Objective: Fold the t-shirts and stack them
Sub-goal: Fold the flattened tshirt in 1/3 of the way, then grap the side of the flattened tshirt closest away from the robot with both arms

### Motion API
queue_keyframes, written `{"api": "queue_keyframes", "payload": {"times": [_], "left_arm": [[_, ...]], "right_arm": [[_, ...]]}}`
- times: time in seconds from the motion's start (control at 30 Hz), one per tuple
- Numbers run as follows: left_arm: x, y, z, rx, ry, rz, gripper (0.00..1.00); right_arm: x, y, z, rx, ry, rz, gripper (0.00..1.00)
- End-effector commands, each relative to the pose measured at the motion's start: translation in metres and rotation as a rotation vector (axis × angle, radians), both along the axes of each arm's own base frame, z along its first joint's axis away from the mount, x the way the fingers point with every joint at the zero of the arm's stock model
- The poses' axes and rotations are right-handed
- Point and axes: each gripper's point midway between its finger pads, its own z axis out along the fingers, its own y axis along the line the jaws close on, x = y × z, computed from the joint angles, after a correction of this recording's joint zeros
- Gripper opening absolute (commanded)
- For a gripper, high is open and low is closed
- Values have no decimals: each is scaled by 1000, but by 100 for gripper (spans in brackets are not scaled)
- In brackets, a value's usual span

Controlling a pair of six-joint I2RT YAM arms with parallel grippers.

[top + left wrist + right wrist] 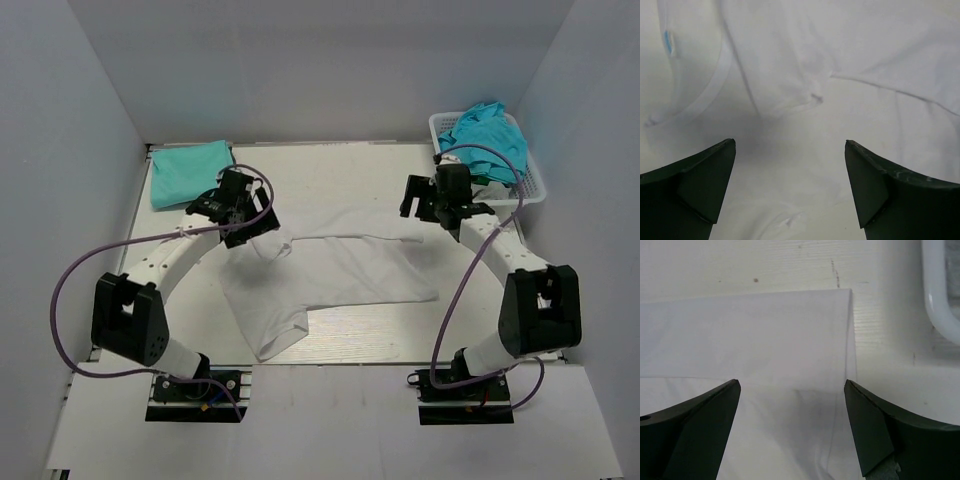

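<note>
A white t-shirt (335, 272) lies spread and partly folded across the middle of the table, one sleeve trailing toward the front. My left gripper (246, 218) hovers open over its left end, near the collar (710, 95), with only the cloth (855, 50) below its fingers (700, 175). Over the shirt's far right corner (842, 297) hangs my right gripper (424, 203), also open and holding nothing. A folded teal t-shirt (190, 170) rests at the back left. More teal t-shirts (485, 135) fill the basket.
A white lattice basket (530, 180) stands at the back right, its rim (937, 300) close to the right gripper. White walls enclose the table on three sides. Purple cables loop off both arms.
</note>
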Motion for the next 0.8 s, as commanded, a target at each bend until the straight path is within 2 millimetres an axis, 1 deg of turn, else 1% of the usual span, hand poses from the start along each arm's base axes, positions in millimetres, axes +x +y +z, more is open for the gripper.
{"api": "queue_keyframes", "payload": {"times": [0.0,0.03,0.07,0.1,0.13,0.17,0.2,0.23,0.27,0.3,0.33,0.37,0.4,0.43,0.47,0.5,0.53,0.57,0.6,0.63,0.67,0.73,0.77], "left_arm": [[45,-21,32,-52,-132,-63,100],[54,-27,18,-46,-101,-80,100],[60,-33,15,-54,-90,-101,100],[73,-38,21,-56,-114,-108,100],[78,-41,16,-59,-101,-114,100],[83,-43,-3,-47,-62,-113,100],[96,-40,-1,-30,-82,-103,100],[99,-41,-9,-25,-68,-103,100],[104,-42,-14,-20,-68,-110,100],[111,-40,-29,-11,-40,-101,100],[114,-41,-37,-7,-27,-101,100],[121,-37,-40,-4,-18,-89,100],[118,-34,-59,23,36,-81,100],[117,-26,-67,41,59,-64,100],[116,-19,-73,46,79,-51,100],[114,-18,-76,49,88,-51,100],[112,-8,-81,61,101,-30,100],[103,1,-91,67,126,-18,100],[99,2,-93,68,130,-18,100],[96,8,-100,71,142,-6,100],[88,15,-106,76,164,4,100],[81,15,-112,70,186,-2,100],[82,19,-112,69,187,7,100]], "right_arm": [[17,28,1,68,14,90,90],[28,31,12,74,-9,93,90],[30,34,13,84,-13,105,90],[34,36,3,87,8,110,90],[38,40,6,98,-4,121,90],[41,41,5,106,-2,122,90],[46,43,-8,112,31,122,90],[47,46,-11,111,37,130,90],[50,48,-21,114,68,133,90],[51,53,-27,133,95,151,90],[52,54,-33,138,112,153,90],[55,56,-38,140,126,153,90],[54,58,-47,150,152,151,90],[54,58,-51,151,164,146,90],[54,57,-61,152,184,141,90],[53,57,-68,152,203,141,90],[51,59,-74,149,220,143,90],[50,57,-81,144,236,139,90],[49,56,-90,141,259,133,90],[50,54,-94,131,272,122,90],[48,54,-105,131,302,117,90],[45,51,-121,127,356,81,90],[44,50,-125,124,370,69,90]]}}
